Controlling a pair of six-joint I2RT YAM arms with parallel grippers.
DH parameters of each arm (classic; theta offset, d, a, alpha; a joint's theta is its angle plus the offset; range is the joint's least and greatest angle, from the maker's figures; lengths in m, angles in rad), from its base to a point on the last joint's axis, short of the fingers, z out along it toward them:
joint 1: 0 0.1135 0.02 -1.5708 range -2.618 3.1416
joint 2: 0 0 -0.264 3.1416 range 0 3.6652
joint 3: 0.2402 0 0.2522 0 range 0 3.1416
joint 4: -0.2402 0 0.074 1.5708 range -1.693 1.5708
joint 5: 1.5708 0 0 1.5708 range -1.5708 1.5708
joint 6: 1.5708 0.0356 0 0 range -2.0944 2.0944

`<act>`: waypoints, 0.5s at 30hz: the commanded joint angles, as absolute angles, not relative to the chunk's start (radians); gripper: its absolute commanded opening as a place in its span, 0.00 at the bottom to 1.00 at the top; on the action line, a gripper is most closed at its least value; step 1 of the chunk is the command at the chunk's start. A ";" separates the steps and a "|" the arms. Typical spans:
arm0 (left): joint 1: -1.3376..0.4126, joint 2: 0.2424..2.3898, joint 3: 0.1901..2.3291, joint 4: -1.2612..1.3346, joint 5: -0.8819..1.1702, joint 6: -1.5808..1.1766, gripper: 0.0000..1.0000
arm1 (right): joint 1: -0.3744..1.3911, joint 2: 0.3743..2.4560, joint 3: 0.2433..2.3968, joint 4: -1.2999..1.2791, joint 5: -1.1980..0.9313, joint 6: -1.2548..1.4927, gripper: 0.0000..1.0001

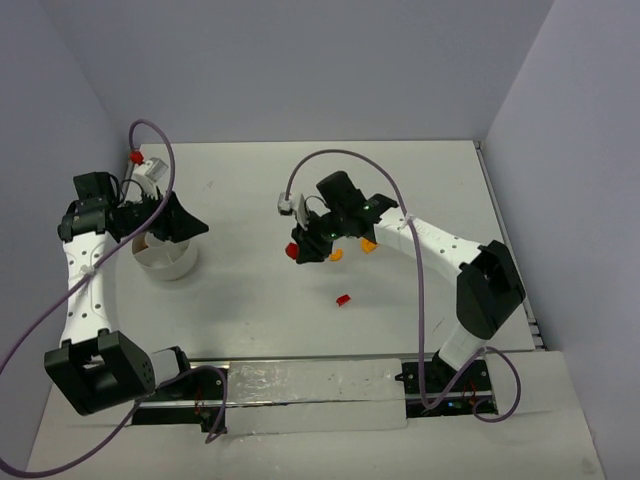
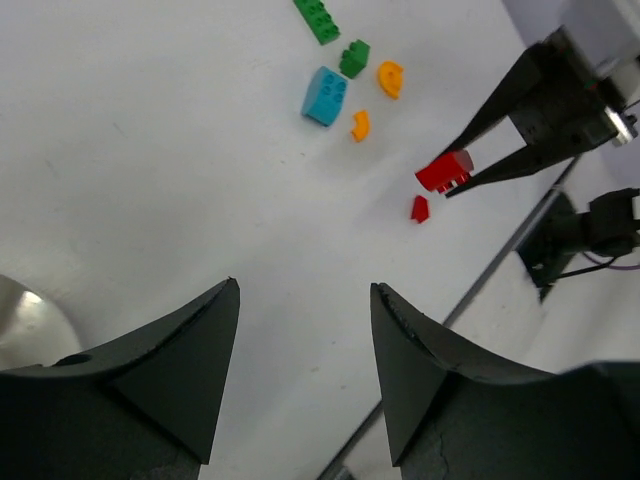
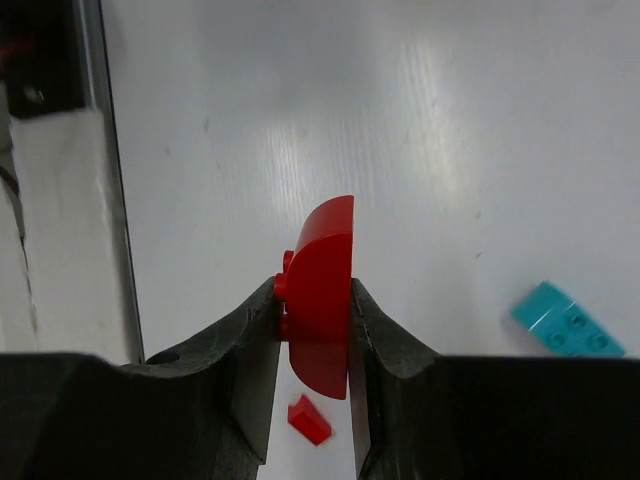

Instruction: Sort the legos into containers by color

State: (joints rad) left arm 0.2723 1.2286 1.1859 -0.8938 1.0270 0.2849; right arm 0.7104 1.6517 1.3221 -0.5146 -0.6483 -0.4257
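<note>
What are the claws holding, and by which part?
The right gripper pinches a curved red brick by its opposite sides; the left gripper holds nothing.

Lab cell: blank walls (image 1: 300,70), white table (image 1: 250,320).

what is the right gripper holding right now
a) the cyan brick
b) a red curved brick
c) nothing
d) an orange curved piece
b: in the right wrist view the right gripper is clamped on both sides of a red curved brick, while the cyan brick lies loose off to the side.
</note>
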 commanded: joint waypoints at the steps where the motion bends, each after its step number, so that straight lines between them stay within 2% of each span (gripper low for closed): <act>1: 0.248 1.138 1.117 -0.723 1.074 -0.035 0.70 | 0.727 1.628 1.413 -0.408 -0.661 -0.223 0.00; 6: 0.198 1.076 1.088 -0.626 0.946 -0.315 0.82 | 0.768 1.634 1.453 -0.342 -0.556 -0.137 0.00; 15: 0.086 1.082 1.055 -0.499 0.908 -0.583 0.81 | 0.884 1.680 1.554 -0.338 -0.427 -0.123 0.00</act>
State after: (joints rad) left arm 0.1460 1.0783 1.0685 -0.5943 0.9569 -0.4115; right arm 0.8343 1.6682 1.4585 -0.3790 -0.5006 -0.1450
